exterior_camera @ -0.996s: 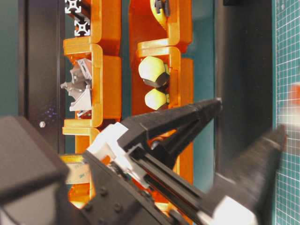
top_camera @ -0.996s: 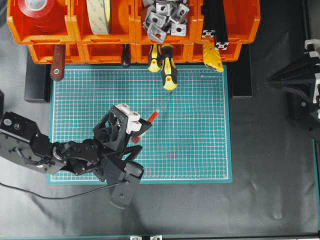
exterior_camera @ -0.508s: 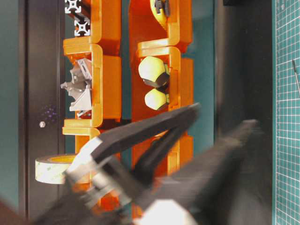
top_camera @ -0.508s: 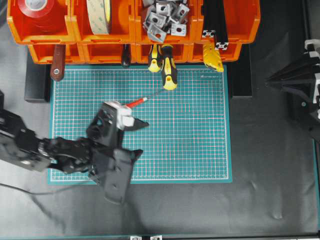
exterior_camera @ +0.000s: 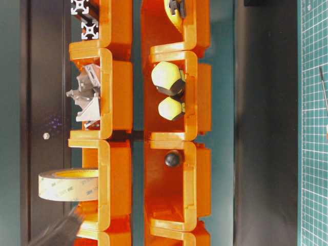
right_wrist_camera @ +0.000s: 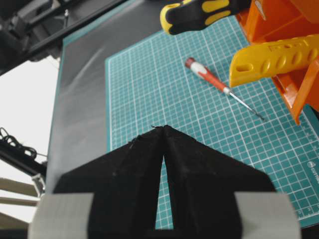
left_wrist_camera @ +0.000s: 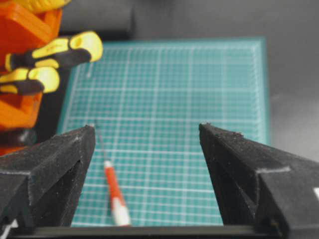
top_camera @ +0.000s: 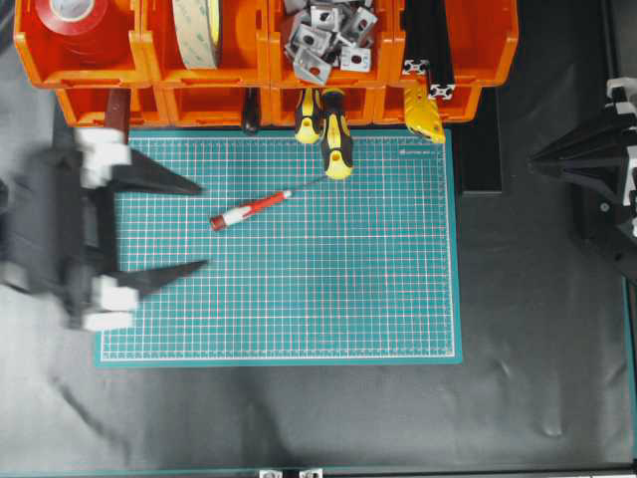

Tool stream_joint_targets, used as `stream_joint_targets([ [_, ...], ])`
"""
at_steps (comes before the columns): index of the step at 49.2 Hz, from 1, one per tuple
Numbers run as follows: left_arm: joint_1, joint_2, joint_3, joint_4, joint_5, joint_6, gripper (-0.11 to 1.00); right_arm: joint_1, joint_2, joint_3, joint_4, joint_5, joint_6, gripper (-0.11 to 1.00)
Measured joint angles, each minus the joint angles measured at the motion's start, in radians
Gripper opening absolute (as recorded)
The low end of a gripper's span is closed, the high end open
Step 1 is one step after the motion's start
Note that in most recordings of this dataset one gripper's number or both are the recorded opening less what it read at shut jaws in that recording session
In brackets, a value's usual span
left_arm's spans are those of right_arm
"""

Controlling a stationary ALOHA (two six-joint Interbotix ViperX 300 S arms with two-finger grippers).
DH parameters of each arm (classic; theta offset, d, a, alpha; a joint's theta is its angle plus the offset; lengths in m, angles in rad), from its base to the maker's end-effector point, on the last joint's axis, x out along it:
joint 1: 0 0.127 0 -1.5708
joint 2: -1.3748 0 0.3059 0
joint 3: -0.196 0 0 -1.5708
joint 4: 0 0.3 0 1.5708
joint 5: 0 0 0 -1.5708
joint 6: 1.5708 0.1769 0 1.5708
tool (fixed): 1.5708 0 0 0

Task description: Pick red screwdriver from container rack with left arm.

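The red screwdriver (top_camera: pixel 251 209), slim with a white band, lies flat on the green cutting mat (top_camera: pixel 378 279), its shaft pointing toward the rack. It also shows in the left wrist view (left_wrist_camera: pixel 113 191) and the right wrist view (right_wrist_camera: pixel 207 74). My left gripper (top_camera: pixel 201 226) is wide open and empty at the mat's left edge, blurred, with its tips pointing right, a little left of the screwdriver's handle end. In the left wrist view (left_wrist_camera: pixel 147 127) the screwdriver lies near the left finger, untouched. My right gripper (top_camera: pixel 537 159) is shut and empty at the far right; it also shows in the right wrist view (right_wrist_camera: pixel 162 128).
The orange bin rack (top_camera: pixel 259 60) spans the back, holding a red tape roll (top_camera: pixel 75 20), a tape roll (top_camera: pixel 199 30) and metal brackets (top_camera: pixel 323 35). Yellow-and-black screwdrivers (top_camera: pixel 335 139), a dark red-brown handle (top_camera: pixel 114 124) and a yellow knife (top_camera: pixel 423 112) stick out over the mat.
My left gripper held the red screwdriver, let it go onto the mat, opened wide and swung left to the mat's edge. The right arm has not moved.
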Motion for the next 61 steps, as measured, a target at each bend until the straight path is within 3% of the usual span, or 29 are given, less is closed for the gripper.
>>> stream_joint_targets([
  [14,0.0,-0.291,0.158,0.0,-0.049,-0.048,0.81,0.0,0.002,0.0,-0.014,-0.021,-0.003,0.0],
  [31,0.0,-0.534,0.29,0.0,-0.054,-0.061,0.79,0.0,0.0,0.002,-0.132,-0.268,-0.034,0.0],
  [49,0.0,-0.589,0.328,0.0,-0.055,-0.063,0.78,0.0,-0.002,0.0,-0.216,-0.328,-0.048,0.0],
  [61,0.0,-0.588,0.342,-0.002,-0.055,-0.078,0.78,0.0,-0.002,0.0,-0.224,-0.334,-0.061,0.0],
])
